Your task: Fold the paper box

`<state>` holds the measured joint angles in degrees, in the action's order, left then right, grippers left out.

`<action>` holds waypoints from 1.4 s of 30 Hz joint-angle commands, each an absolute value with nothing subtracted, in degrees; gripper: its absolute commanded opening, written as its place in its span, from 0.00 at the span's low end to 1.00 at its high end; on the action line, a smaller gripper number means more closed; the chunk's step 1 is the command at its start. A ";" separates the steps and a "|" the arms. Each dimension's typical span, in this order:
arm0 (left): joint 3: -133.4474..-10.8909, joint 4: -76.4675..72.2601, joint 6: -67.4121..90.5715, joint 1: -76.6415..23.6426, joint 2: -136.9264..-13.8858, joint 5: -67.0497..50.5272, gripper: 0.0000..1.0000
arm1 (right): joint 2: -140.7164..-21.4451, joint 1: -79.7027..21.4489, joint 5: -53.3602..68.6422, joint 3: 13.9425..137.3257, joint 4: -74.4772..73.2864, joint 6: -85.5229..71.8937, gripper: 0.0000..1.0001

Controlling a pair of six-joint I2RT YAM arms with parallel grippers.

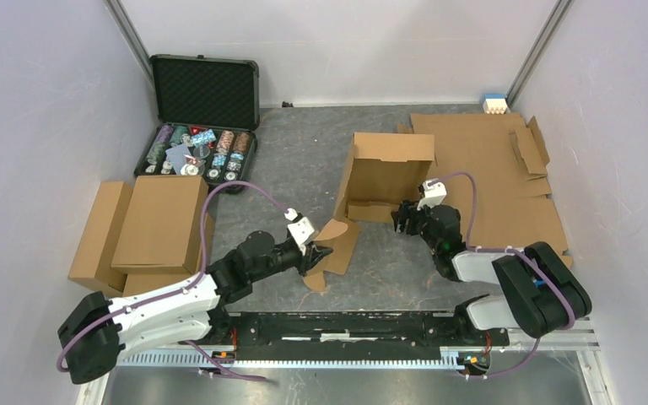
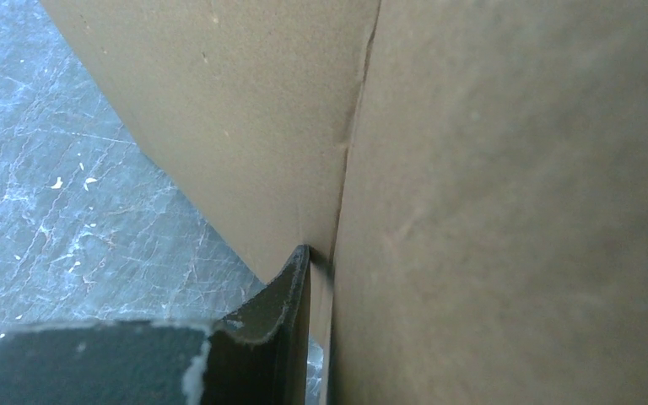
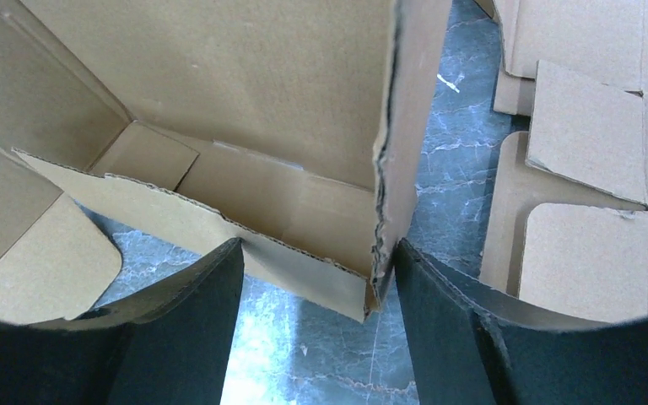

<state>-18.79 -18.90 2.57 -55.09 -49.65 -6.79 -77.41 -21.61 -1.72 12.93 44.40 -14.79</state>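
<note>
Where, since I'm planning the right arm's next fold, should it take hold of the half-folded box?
Take the box by its upright side wall, coming from the near side with a finger on each face. That wall stands vertical with its raw edge toward the right gripper, whose open jaws straddle it. The left gripper pinches the rounded flap.

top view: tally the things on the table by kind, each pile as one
partly folded brown corrugated cardboard box: 1
open black hard case of poker chips: 1
pile of flat brown cardboard sheets: 1
pile of closed brown cardboard boxes: 1
small white and blue block: 1
total: 5
</note>
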 commanded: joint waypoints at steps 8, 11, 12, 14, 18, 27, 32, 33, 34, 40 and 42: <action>-20.83 -19.81 5.26 -55.30 -52.26 -10.82 0.24 | -83.78 -23.68 -11.53 17.29 49.05 -15.74 0.69; -21.01 -20.53 5.66 -55.33 -53.01 -11.44 0.24 | -85.97 -24.96 -13.40 18.62 47.84 -14.83 0.66; -21.01 -21.01 5.87 -55.30 -53.38 -11.67 0.24 | -86.87 -25.57 -13.36 19.01 47.90 -14.07 0.66; -21.07 -21.43 6.12 -55.36 -54.17 -12.14 0.24 | -88.64 -26.66 -15.38 20.15 46.44 -13.26 0.67; -21.09 -21.71 5.81 -55.37 -54.71 -12.56 0.24 | -92.90 -28.40 -20.22 24.03 40.66 -12.22 0.68; -19.05 -21.88 4.85 -55.37 -51.75 -11.41 0.24 | -97.47 -29.66 -26.18 26.43 34.20 -15.05 0.75; -17.80 -22.76 4.59 -55.34 -50.98 -11.30 0.25 | -100.77 -31.99 -34.22 30.97 26.16 -15.26 0.80; -17.76 -22.76 4.49 -55.37 -51.04 -11.32 0.25 | -100.73 -32.38 -34.73 31.11 26.05 -15.16 0.81; -17.75 -22.74 4.53 -55.37 -51.06 -11.26 0.25 | -100.30 -32.59 -34.39 30.80 26.58 -15.19 0.80; -17.53 -22.75 4.39 -55.34 -51.01 -11.29 0.25 | -93.43 -32.62 -25.13 25.36 38.04 -14.31 0.80; -17.49 -22.41 4.39 -55.37 -50.64 -11.05 0.26 | -91.53 -32.61 -21.69 24.82 40.94 -13.41 0.81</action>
